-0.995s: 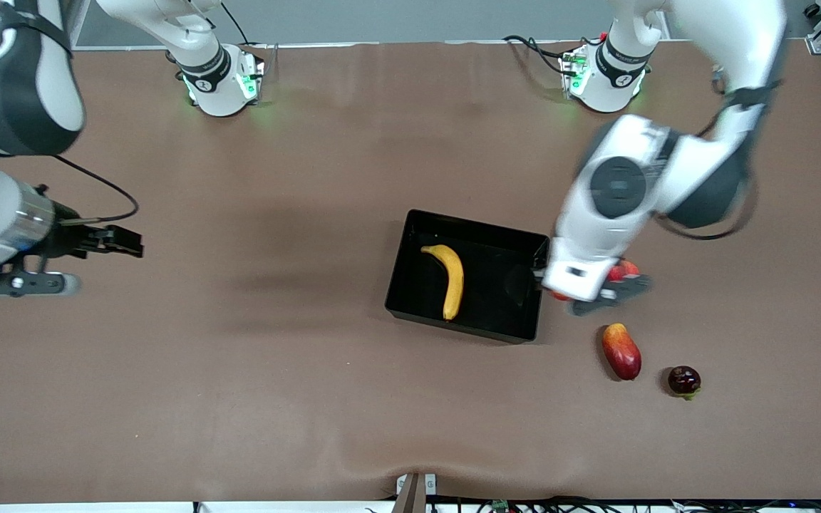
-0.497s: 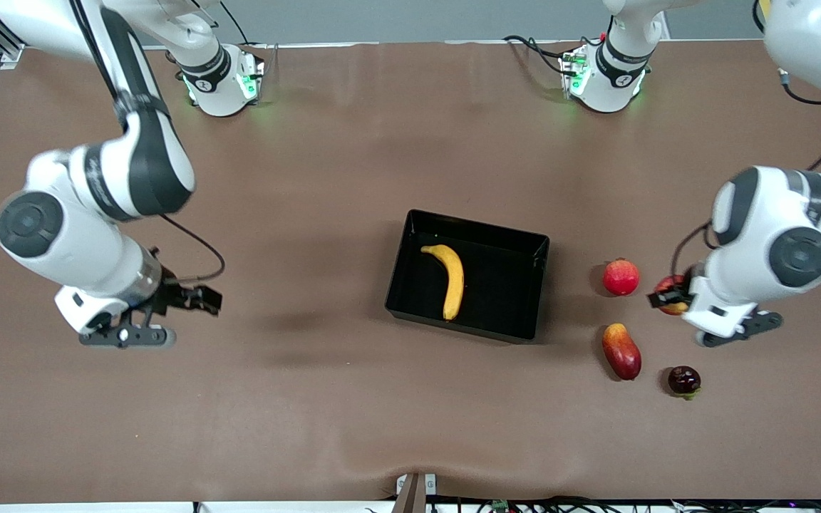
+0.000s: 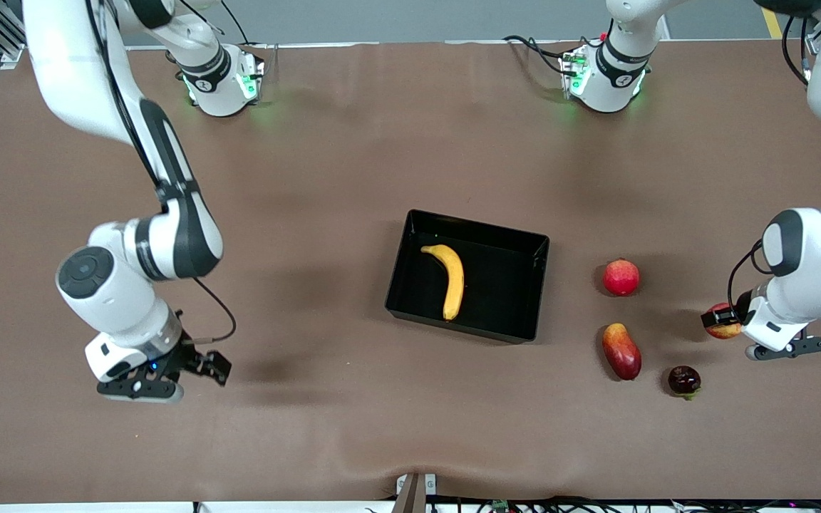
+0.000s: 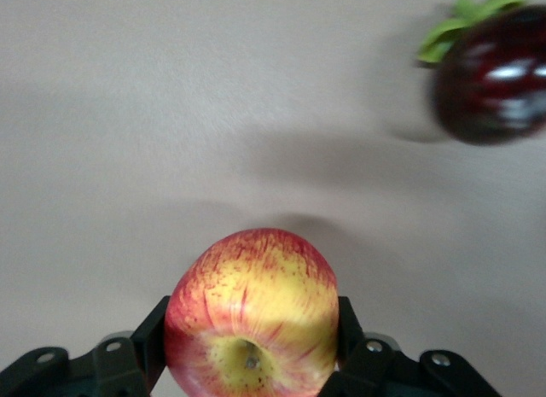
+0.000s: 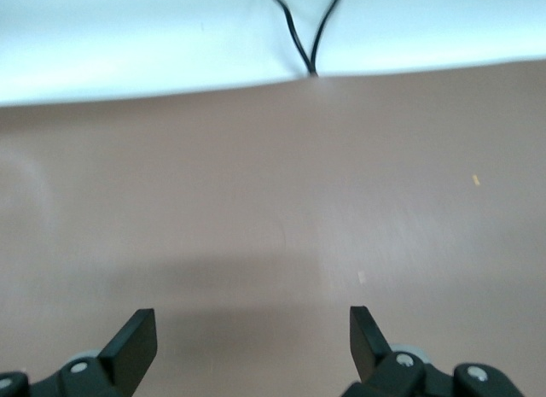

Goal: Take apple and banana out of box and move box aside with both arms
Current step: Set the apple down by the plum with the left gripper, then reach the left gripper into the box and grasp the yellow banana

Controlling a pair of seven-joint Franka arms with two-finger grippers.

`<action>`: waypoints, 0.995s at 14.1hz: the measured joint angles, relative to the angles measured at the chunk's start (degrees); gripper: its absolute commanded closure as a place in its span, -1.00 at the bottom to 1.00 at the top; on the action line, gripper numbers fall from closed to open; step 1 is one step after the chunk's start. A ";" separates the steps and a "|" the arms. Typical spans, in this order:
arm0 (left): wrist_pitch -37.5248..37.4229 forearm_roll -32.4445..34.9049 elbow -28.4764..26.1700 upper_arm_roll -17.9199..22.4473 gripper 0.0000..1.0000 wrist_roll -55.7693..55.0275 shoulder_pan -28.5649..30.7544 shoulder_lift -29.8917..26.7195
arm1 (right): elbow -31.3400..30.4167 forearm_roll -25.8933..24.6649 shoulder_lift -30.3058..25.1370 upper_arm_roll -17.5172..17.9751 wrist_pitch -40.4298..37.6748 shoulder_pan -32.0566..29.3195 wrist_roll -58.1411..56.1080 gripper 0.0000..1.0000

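The yellow banana (image 3: pixel 451 278) lies in the black tray (image 3: pixel 410 221) at the middle of the table. My left gripper (image 3: pixel 724 321) is shut on the red-and-yellow streaked apple (image 3: pixel 720 322) and holds it low over the bare table toward the left arm's end. In the left wrist view the apple (image 4: pixel 252 316) sits between the two fingers (image 4: pixel 150 329) of the left gripper (image 4: pixel 252 337). My right gripper (image 3: pixel 212 365) is open and empty over the bare table toward the right arm's end; the right wrist view shows it (image 5: pixel 252 329) with only tabletop between the jaws.
A plain red round fruit (image 3: pixel 621 277), a red-orange mango (image 3: pixel 621 350) and a dark purple fruit (image 3: pixel 684 380) with green leaves lie between the tray and the held apple. The dark fruit also shows in the left wrist view (image 4: pixel 495 72).
My left gripper has carried the apple away from the tray toward the left arm's end of the table. My right gripper has swung toward the tray and the front camera.
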 measured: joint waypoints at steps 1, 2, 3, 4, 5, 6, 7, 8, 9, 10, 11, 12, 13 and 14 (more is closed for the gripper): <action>2.15 0.97 0.10 -0.08 -0.47 0.01 0.53 1.57 | 1.60 0.00 2.27 -0.01 2.92 -0.13 0.00 -1.00; 2.70 1.25 0.44 -0.29 -0.99 0.06 0.74 1.84 | 3.17 0.00 4.19 -0.02 5.14 -0.22 0.00 -1.00; 2.70 1.41 0.49 -0.38 -1.00 0.06 0.72 1.84 | 4.68 0.00 5.76 -0.03 6.61 -0.30 0.00 -1.00; 2.71 1.54 0.56 -0.59 -1.00 0.06 0.71 1.76 | 6.07 0.00 7.03 -0.04 7.27 -0.36 0.04 -1.00; 2.68 1.63 0.63 -0.82 -1.00 0.06 0.67 1.33 | 7.27 0.00 8.00 -0.04 7.41 -0.42 0.09 -1.00; 2.46 1.65 0.56 -1.29 -1.00 0.06 0.68 0.34 | 8.19 0.00 8.71 -0.04 7.42 -0.48 0.11 -1.00; 1.33 1.65 0.39 -2.40 -1.00 0.06 0.75 -1.33 | 8.84 0.00 9.18 -0.04 7.42 -0.52 0.12 -1.00; -1.27 1.64 0.19 -4.12 -1.00 -0.05 0.79 -3.56 | 9.21 0.00 9.51 -0.04 7.41 -0.53 0.12 -1.00; -4.96 1.39 0.05 -6.35 -1.00 -0.56 0.77 -6.12 | 9.32 0.01 9.75 -0.03 7.41 -0.53 0.12 -1.00; -8.91 0.74 -0.09 -9.11 -1.00 -1.48 0.73 -8.69 | 9.41 0.01 9.99 -0.03 7.41 -0.54 0.12 -1.00; -12.34 -0.08 -0.38 -12.25 -1.00 -2.84 0.62 -11.09 | 9.52 0.01 10.20 -0.03 7.41 -0.55 0.12 -1.00; -14.94 -0.57 -0.87 -15.73 -1.00 -4.72 0.50 -12.95 | 9.66 0.01 10.39 -0.01 7.37 -0.55 0.12 -1.00; -16.44 -0.69 -1.47 -19.28 -1.00 -7.02 0.34 -14.03 | 9.77 0.02 10.51 0.04 7.23 -0.53 0.12 -1.00; -16.98 -0.71 -2.01 -22.68 -1.00 -9.56 -0.04 -14.36 | 9.81 0.20 10.57 0.17 6.89 -0.46 0.12 -1.00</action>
